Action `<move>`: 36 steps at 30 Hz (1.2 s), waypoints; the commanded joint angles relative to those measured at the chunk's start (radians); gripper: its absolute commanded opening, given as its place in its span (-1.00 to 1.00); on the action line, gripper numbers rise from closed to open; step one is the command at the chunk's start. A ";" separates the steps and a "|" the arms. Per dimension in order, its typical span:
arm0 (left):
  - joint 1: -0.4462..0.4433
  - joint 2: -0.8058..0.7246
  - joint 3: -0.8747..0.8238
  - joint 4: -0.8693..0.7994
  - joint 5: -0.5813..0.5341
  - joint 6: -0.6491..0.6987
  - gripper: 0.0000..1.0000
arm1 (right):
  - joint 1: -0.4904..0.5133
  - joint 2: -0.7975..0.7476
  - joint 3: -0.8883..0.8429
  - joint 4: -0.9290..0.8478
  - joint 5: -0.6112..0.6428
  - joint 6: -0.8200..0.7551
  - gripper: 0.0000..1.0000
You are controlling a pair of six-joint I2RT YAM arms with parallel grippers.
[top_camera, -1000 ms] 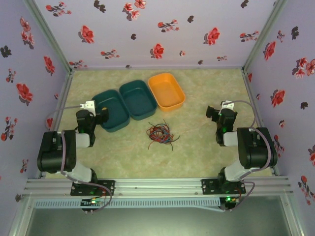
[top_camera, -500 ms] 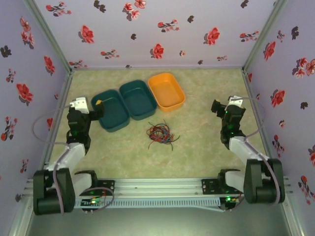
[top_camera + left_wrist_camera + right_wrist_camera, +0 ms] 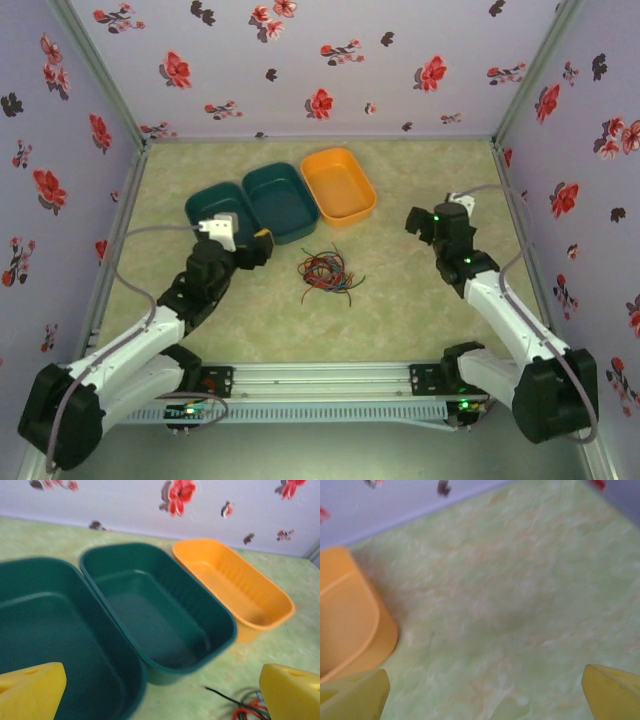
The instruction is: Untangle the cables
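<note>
Left gripper: jaws fully apart, empty, over near edge of teal tray. Cables: 1 tangled heap on table, at its 3 o'clock, untouched. Right gripper: wide, empty, heap at its 8 o'clock. Risk: pads pinch several strands, tighten knot.

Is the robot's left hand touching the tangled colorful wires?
Apart. The top view shows bare table between the left hand and the cables.

Orange tray at left on green table, right tool with fingers far apart.
</note>
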 commanded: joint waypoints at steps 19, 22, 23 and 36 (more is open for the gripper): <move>-0.273 0.545 0.194 0.030 0.120 -0.226 0.85 | 0.186 0.331 0.258 -0.271 -0.370 0.144 0.52; -0.272 0.583 0.207 0.029 0.155 -0.223 0.71 | 0.186 0.353 0.269 -0.271 -0.383 0.142 0.43; -0.273 0.594 0.210 0.032 0.163 -0.221 0.64 | 0.186 0.358 0.271 -0.269 -0.383 0.143 0.40; -0.233 0.794 0.327 0.072 0.314 -0.099 -0.23 | 0.176 0.335 0.241 -0.273 -0.347 0.167 0.24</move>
